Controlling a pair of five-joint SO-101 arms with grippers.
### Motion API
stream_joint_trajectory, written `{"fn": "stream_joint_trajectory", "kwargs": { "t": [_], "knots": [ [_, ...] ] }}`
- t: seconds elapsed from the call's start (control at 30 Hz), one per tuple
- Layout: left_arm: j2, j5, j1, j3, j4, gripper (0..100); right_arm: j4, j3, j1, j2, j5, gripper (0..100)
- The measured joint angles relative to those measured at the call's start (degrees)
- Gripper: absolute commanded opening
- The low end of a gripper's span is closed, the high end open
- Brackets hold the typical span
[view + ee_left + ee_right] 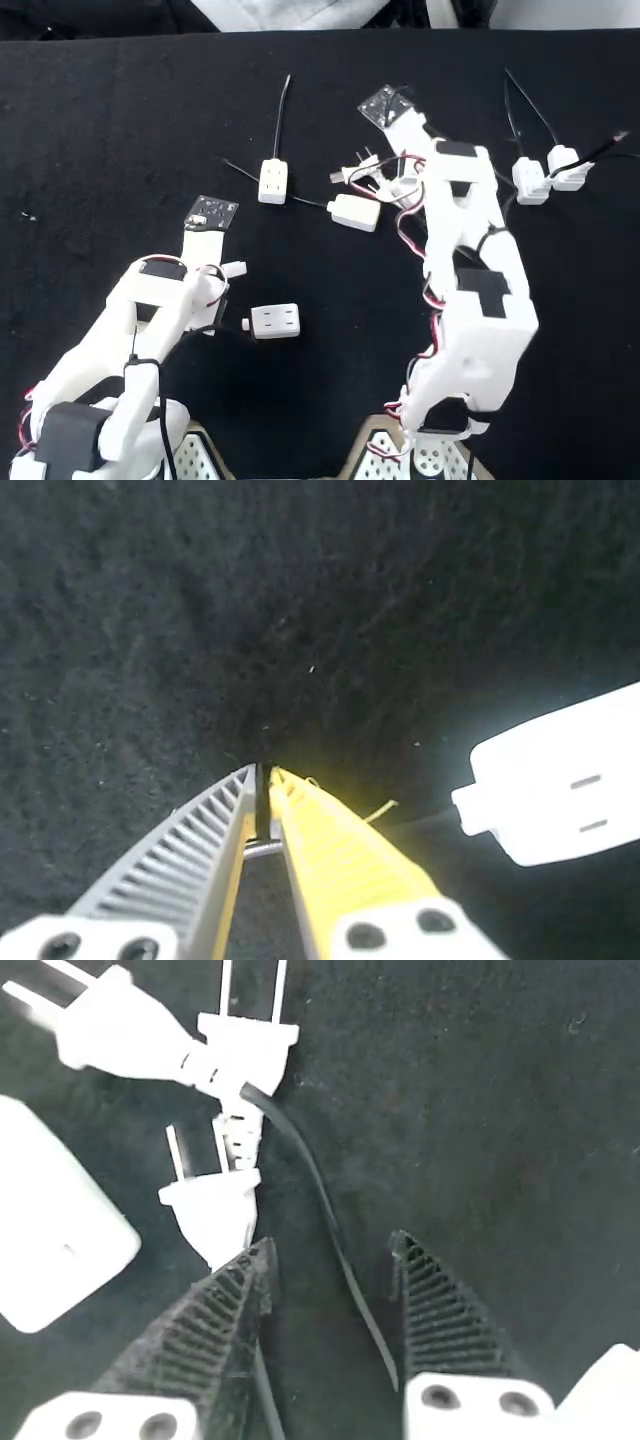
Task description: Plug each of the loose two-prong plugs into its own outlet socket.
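High overhead, wrist close-ups; common plugs [213, 1200]

Robotics lab bench: left arm [140, 320], right arm [470, 290], black-clothed table [90, 130].

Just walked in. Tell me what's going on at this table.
A plug-in job is under way on the black table. The left tool is shut on a thin black cord, with a white outlet block lying beside it. The right tool is open and hovers by a cluster of loose two-prong plugs, with a black cable running between its fingers. Those plugs are not yet in any socket.
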Motion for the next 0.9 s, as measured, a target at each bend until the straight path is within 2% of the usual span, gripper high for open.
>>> {"fn": "stream_joint_trajectory", "kwargs": {
  "t": [0.17,0.43,0.73,0.9],
  "knots": [
    [0.0,0.0,0.0,0.0,0.0,3,1.8,-1.1,0.0,0.6,0.0,17.3],
    [0.0,0.0,0.0,0.0,0.0,3,10.5,-2.0,-0.2,-2.0,0.3,17.3],
    [0.0,0.0,0.0,0.0,0.0,3,6.0,-0.8,-0.7,0.4,4.8,17.0],
    [0.0,0.0,0.0,0.0,0.0,3,5.6,-0.9,-0.8,1.4,5.4,12.1]
  ]
}}
